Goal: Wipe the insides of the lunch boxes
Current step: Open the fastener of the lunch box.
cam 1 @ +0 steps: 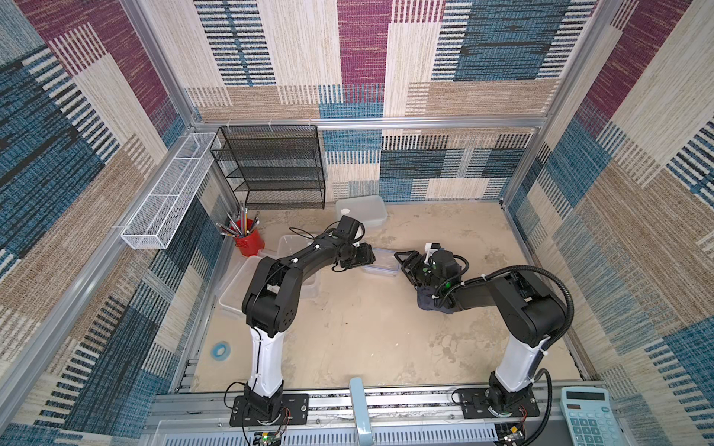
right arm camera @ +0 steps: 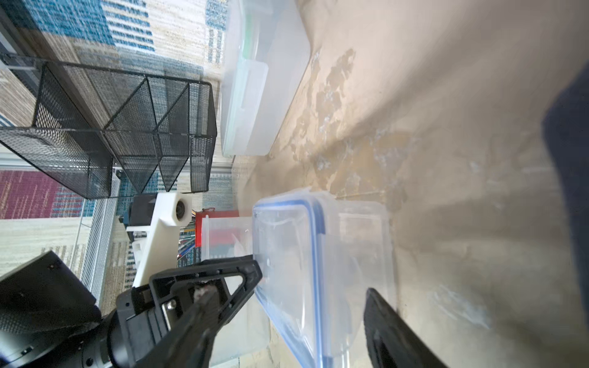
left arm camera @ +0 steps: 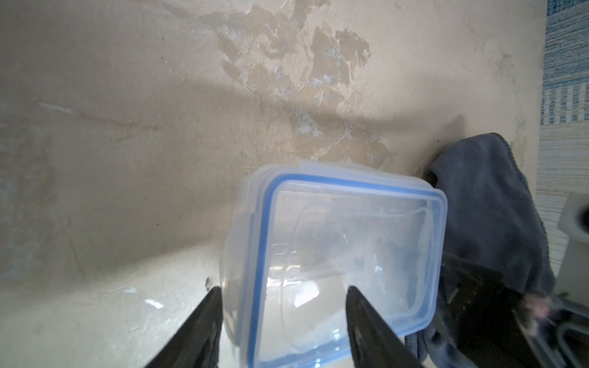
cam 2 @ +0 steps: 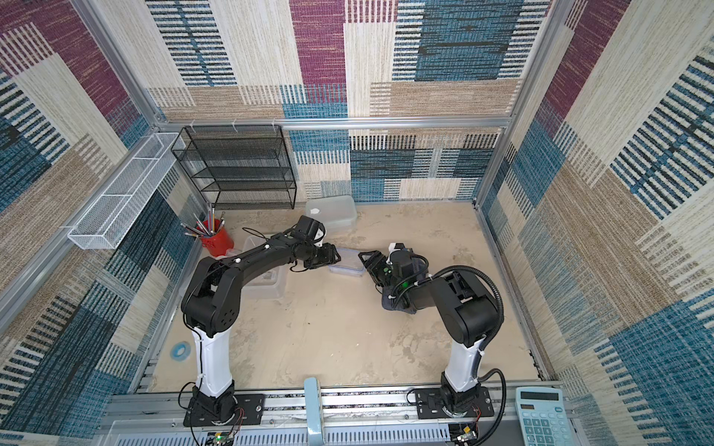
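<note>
While small box (cam 1: 382, 263), blue-rimmed lid on, sits mid-table (cam 1: 367, 332), both grippers flank it. Left gripper (left arm camera: 283, 290): fingers apart astride one corner; grip unclear. Right gripper (right arm camera: 314, 280): fingers apart astride opposite end; grip unclear. Cloth (left arm camera: 494, 207) just beside box. Large tub (cam 1: 361, 210) lidded, by back wall; green-edged shape shows through. Open tub (cam 1: 288, 245) under left arm. Cup (cam 1: 249, 242) holds pencils (cam 1: 235, 226).

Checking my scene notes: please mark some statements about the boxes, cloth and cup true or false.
1. The blue-rimmed lunch box lies between the left gripper and right gripper. True.
2. The grey-blue cloth is inside it. False: it lies on the table under the right arm.
3. The red cup of pencils stands near the black mesh rack. True.
4. The whitish-lidded box sits on the rack. False: it rests on the table beside it.
</note>
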Action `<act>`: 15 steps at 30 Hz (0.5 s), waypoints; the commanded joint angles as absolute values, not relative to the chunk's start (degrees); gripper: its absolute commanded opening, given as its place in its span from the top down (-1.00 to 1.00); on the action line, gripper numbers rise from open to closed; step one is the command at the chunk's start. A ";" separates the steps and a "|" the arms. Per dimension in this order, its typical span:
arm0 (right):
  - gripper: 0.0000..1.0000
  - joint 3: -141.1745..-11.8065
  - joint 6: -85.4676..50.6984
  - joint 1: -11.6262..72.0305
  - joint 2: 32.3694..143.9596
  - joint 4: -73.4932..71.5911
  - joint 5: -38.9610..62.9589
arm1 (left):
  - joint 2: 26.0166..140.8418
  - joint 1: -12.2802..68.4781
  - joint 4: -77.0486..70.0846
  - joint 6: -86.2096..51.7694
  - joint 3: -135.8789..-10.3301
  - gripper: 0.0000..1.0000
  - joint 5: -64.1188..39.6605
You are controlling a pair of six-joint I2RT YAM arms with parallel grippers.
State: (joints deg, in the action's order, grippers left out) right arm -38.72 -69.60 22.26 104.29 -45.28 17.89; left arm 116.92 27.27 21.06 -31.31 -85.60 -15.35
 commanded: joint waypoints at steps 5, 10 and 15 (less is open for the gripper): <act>-0.30 -38.36 -73.64 22.33 104.77 -54.67 15.16 | 115.90 27.33 20.16 -33.05 -84.04 -0.24 -16.35; -0.29 -39.66 -74.34 22.32 106.57 -54.82 14.93 | 114.96 27.41 19.30 -33.86 -82.80 -0.23 -16.74; -0.41 -38.45 -72.94 22.35 105.06 -50.16 11.55 | 114.31 27.37 19.94 -33.49 -82.81 -0.23 -16.10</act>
